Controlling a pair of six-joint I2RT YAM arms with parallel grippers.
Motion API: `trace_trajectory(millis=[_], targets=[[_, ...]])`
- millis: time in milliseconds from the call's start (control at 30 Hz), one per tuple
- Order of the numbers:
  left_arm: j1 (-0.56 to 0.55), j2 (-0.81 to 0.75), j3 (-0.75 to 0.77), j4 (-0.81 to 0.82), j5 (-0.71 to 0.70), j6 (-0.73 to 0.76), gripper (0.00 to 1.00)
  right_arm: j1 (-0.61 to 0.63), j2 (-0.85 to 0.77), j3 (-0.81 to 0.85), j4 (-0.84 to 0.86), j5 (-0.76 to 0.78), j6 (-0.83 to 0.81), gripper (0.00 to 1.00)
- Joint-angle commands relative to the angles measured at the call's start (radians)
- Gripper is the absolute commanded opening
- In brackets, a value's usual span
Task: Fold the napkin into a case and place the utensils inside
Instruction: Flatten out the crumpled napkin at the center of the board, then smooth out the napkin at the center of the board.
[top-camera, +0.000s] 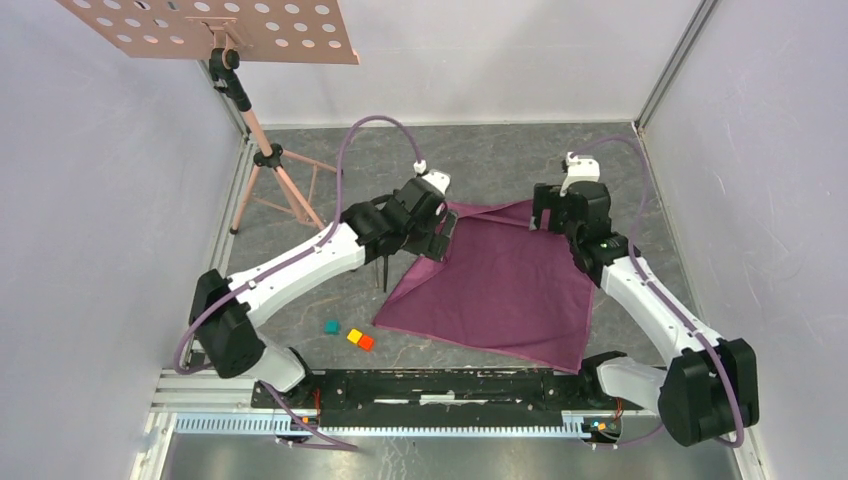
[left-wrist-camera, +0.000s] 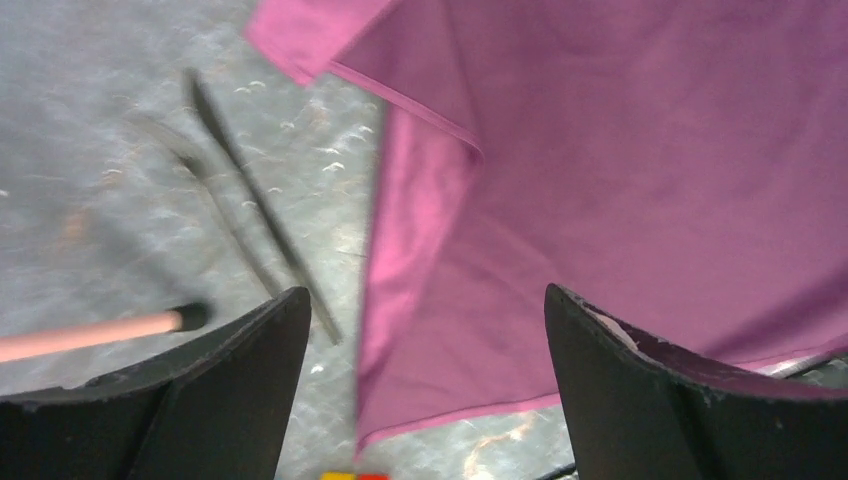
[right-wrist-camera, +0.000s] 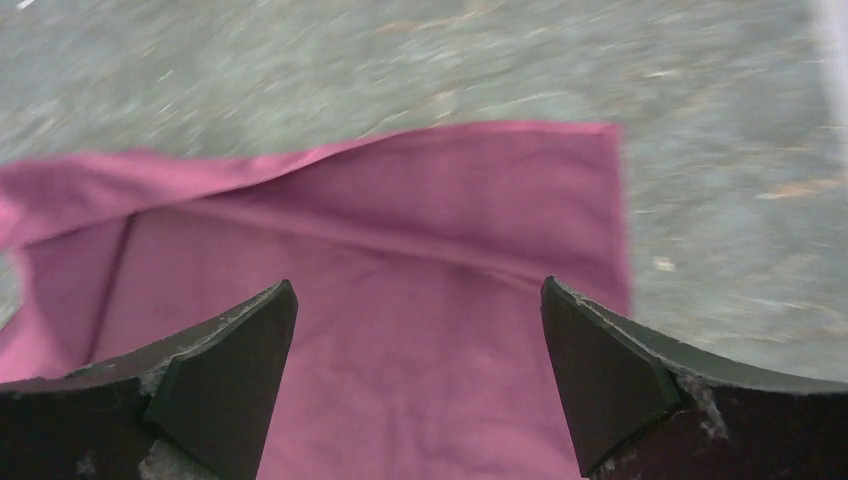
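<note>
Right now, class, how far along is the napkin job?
Done: nothing yet; the napkin lies spread, one edge slightly turned over. In hand: the left gripper and right gripper hover open over its far corners, gripping nothing. Left: folding the case, then putting in the utensils, lying on the table beside it.

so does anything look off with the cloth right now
The plum-purple cloth napkin lies askew, and its edge nearest the two slim dark utensils is folded over on itself, not flat.
</note>
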Motion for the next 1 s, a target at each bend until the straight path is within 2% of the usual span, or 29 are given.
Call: trace_trajectory(millis=[0,67,133,200,267,400,533,667,800,967], targets=[[-0.024,-0.045,-0.189,0.271,0.283,-0.123,0.93,-0.005,0.063,-0.024,0.060,-0.427,0.067,0.98],[-0.030,-0.092,-0.306,0.398,0.370,-0.182,0.94,-0.005,0.112,-0.065,0.211,-0.600,0.178,0.96],[-0.032,-0.143,-0.436,0.535,0.448,-0.260,0.94,-0.003,0.172,-0.116,0.396,-0.701,0.330,0.97],[-0.032,-0.196,-0.548,0.625,0.479,-0.311,0.94,0.010,0.241,-0.163,0.621,-0.757,0.465,0.98],[-0.032,-0.257,-0.632,0.644,0.456,-0.346,0.94,0.053,0.322,-0.166,0.723,-0.737,0.530,0.98],[-0.030,-0.428,-0.726,0.593,0.417,-0.374,0.96,0.152,0.470,-0.083,0.756,-0.627,0.581,0.98],[-0.030,-0.620,-0.758,0.485,0.336,-0.374,0.96,0.187,0.585,-0.069,0.829,-0.522,0.681,0.98],[-0.030,-0.799,-0.738,0.387,0.274,-0.364,0.98,0.187,0.704,-0.043,0.963,-0.542,0.783,0.97],[-0.030,-0.900,-0.698,0.312,0.254,-0.346,0.99,0.186,0.806,0.032,1.002,-0.562,0.820,0.94],[-0.030,-0.939,-0.677,0.242,0.244,-0.333,0.99,0.173,0.909,0.127,1.048,-0.576,0.842,0.81]])
